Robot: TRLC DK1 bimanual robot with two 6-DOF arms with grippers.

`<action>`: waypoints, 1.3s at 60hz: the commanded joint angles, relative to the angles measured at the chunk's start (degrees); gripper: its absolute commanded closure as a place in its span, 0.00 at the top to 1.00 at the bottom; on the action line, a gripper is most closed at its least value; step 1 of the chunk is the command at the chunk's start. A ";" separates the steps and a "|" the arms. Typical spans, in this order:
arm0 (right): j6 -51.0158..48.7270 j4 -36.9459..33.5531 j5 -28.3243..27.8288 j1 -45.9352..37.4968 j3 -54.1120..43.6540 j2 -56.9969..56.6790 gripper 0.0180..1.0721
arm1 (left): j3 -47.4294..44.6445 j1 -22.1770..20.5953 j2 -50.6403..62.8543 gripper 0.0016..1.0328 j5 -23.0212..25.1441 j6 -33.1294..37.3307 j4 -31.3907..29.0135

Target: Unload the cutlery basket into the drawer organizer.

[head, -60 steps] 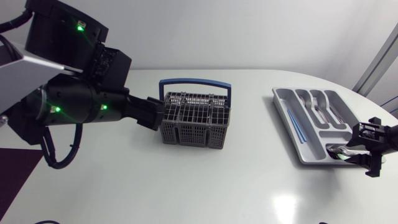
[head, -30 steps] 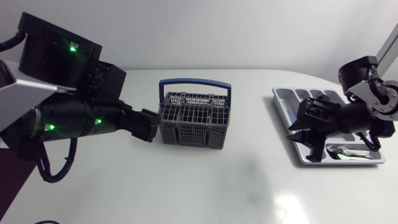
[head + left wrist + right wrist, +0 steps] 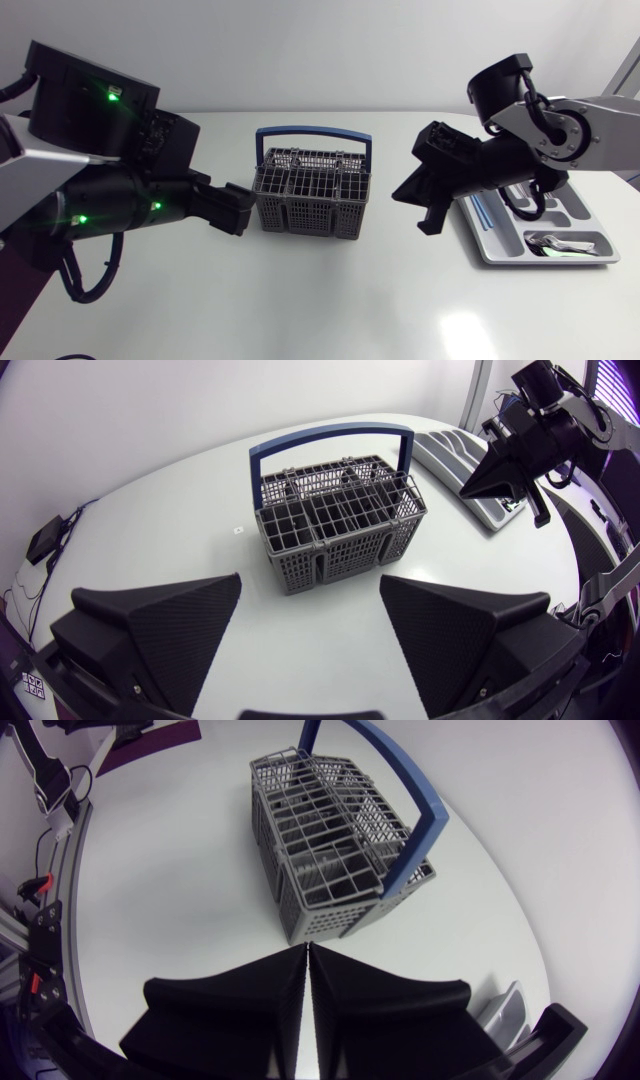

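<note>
Right jaws were pressed together, empty; that arm (image 3: 480,165) had swung from the organizer (image 3: 500,258) toward the basket (image 3: 313,190), probably after another piece. Left jaws sat apart.

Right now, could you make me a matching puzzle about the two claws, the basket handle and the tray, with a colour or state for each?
Things:
1. left gripper
2. right gripper
3. basket handle
4. tray

States:
A. blue
B. shut, holding nothing
C. open, facing the basket
D. has cutlery lying in it

Pairs: 1-C, 2-B, 3-A, 4-D
</note>
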 commanded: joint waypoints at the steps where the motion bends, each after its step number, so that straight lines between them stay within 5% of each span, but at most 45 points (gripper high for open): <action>1: 5.11 1.42 -1.64 0.87 2.71 1.95 0.05 | -2.03 0.56 -1.03 0.94 -0.40 1.29 0.93; 47: 14.07 11.09 -3.14 3.59 5.96 12.32 0.05 | -4.58 1.88 -1.21 0.94 -0.40 2.17 3.56; 59: 14.43 12.23 0.82 4.38 6.92 18.65 0.05 | -5.20 1.97 -0.33 0.94 -0.40 2.08 4.79; 78: 14.87 11.35 0.11 4.65 6.31 11.88 0.05 | -4.67 2.14 0.11 0.94 -0.40 2.35 5.41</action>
